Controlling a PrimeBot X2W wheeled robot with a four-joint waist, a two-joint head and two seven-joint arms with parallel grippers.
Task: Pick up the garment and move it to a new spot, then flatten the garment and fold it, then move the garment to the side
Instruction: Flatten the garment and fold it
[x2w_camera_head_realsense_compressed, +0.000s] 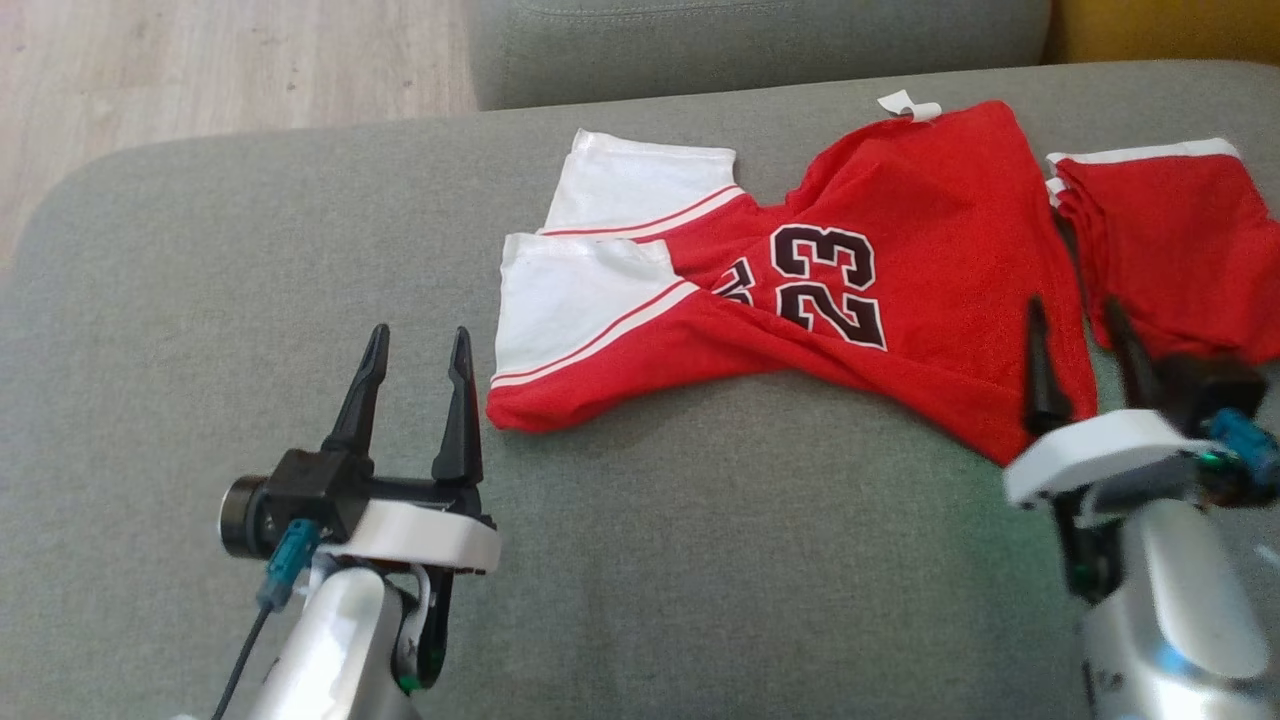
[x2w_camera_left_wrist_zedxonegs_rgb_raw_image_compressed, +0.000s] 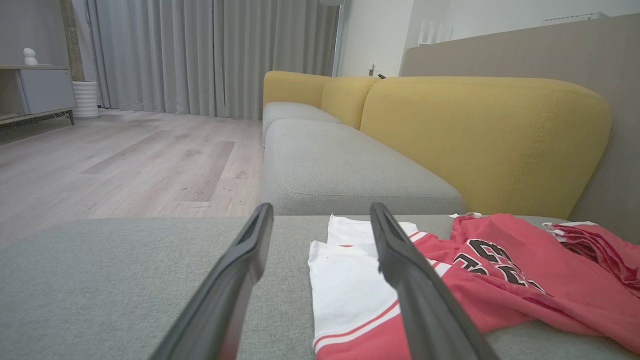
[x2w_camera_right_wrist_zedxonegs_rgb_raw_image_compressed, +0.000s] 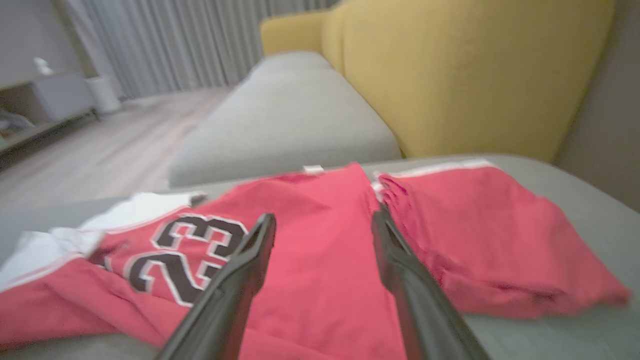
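Head view shows 1 jersey (x2w_camera_head_realsense_compressed: 930, 230), 1 red bundle (x2w_camera_head_realsense_compressed: 1180, 240), 1 grey sofa (x2w_camera_head_realsense_compressed: 250, 250).

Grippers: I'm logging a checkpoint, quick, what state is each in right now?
Left gripper: open, holding nothing, beside the jersey.
Right gripper: open, holding nothing, at the jersey's edge.

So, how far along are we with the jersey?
The red jersey lies on the grey cushion, apparently folded once with its white sleeves together, but rumpled. Nothing is held: left gripper and right gripper are both open. Remaining: finish folding, then move it aside.
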